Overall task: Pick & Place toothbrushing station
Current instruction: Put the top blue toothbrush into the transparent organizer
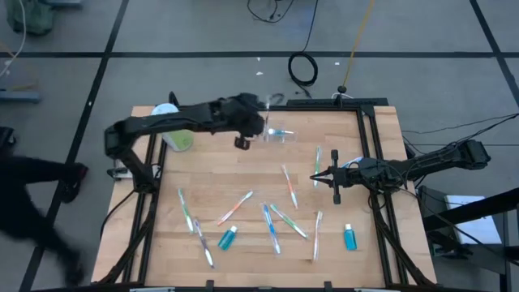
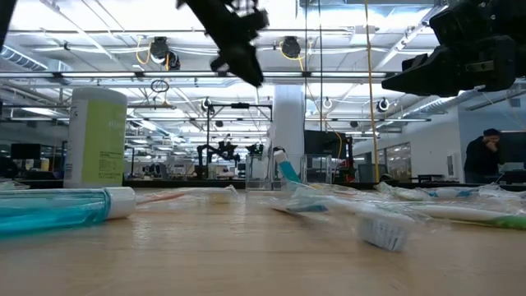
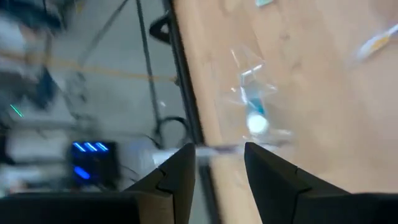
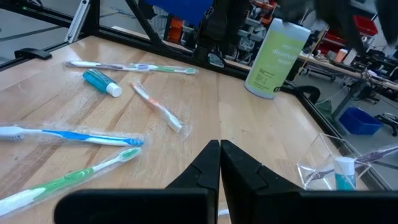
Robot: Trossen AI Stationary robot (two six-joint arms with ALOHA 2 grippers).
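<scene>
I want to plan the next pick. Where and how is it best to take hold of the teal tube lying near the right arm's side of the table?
Probably grip the teal tube across its flat body, coming straight down from above. It lies flat on the table with its white cap toward the far edge, and bare wood on both long sides leaves room for the fingers.

Pale green bottle [image 4: 274, 59], teal tube [image 1: 228, 238], clear cup [image 1: 280, 135]

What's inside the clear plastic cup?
The clear cup holds a small teal tube with a white cap and at least one thin toothbrush handle. Glare hides anything more.
</scene>
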